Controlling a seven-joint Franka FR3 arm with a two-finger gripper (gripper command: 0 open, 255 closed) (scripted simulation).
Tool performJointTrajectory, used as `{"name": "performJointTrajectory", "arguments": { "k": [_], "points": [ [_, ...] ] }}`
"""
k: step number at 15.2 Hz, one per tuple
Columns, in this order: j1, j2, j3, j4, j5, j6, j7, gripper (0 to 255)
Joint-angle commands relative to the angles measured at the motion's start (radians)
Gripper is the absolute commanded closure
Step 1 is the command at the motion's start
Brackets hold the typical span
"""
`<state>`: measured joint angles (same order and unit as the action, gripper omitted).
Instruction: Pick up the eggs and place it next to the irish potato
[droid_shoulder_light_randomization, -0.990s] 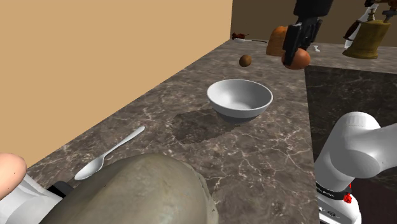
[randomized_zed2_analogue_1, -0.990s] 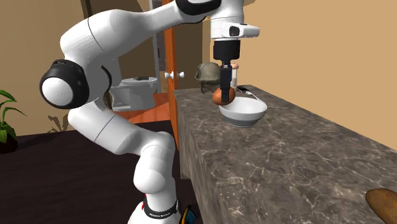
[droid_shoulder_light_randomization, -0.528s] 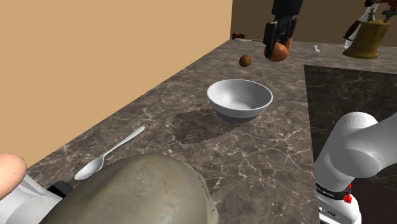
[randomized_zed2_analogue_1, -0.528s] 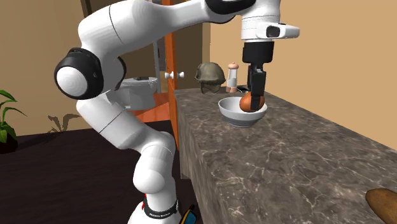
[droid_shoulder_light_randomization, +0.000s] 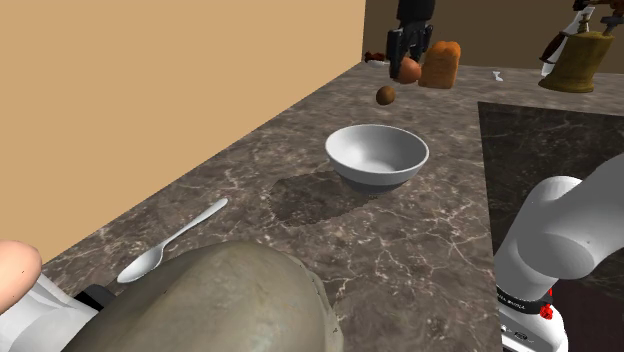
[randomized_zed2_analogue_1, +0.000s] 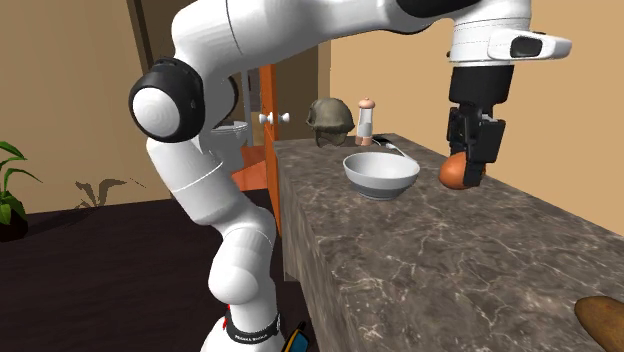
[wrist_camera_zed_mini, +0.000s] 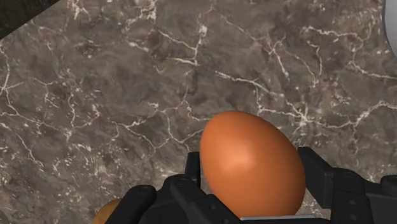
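My black gripper (droid_shoulder_light_randomization: 406, 52) hangs over the far part of the marble counter, shut on an orange-brown egg (droid_shoulder_light_randomization: 409, 70). Beyond it lies the small brown potato (droid_shoulder_light_randomization: 386, 95) on the counter. In the second exterior view the gripper (randomized_zed2_analogue_1: 469, 160) holds the egg (randomized_zed2_analogue_1: 455, 173) to the right of the white bowl (randomized_zed2_analogue_1: 380, 175), slightly above the surface. Seen from the wrist, the egg (wrist_camera_zed_mini: 251, 164) sits clasped between both fingers (wrist_camera_zed_mini: 321, 172), and a brown rounded edge, probably the potato (wrist_camera_zed_mini: 107, 211), shows beside the gripper.
A white bowl (droid_shoulder_light_randomization: 377, 155) stands mid-counter, with a spoon (droid_shoulder_light_randomization: 170, 243) nearer the camera. An orange loaf-like item (droid_shoulder_light_randomization: 441, 63) and a brass object (droid_shoulder_light_randomization: 588, 55) stand at the back. A helmet-shaped object (randomized_zed2_analogue_1: 328, 116) and a shaker (randomized_zed2_analogue_1: 366, 120) stand at the counter's end.
The gripper has carried the egg away from the bowl toward the far wall side, leftward in the shoulder view and rightward in the second exterior view, ending short of the potato.
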<state>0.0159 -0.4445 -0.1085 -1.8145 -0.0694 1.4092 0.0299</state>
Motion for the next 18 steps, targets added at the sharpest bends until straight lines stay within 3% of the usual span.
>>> {"name": "performJointTrajectory", "arguments": {
  "k": [1,7,9,18],
  "points": [
    [-0.003,0.077,-0.022,0.073,0.0,0.007,-0.027,255],
    [-0.022,0.309,-0.084,0.304,0.025,0.008,-0.11,255],
    [-0.036,0.416,-0.108,0.426,0.046,-0.008,-0.146,255],
    [-0.034,0.356,-0.102,0.228,0.034,0.131,-0.134,255]
  ]
}}
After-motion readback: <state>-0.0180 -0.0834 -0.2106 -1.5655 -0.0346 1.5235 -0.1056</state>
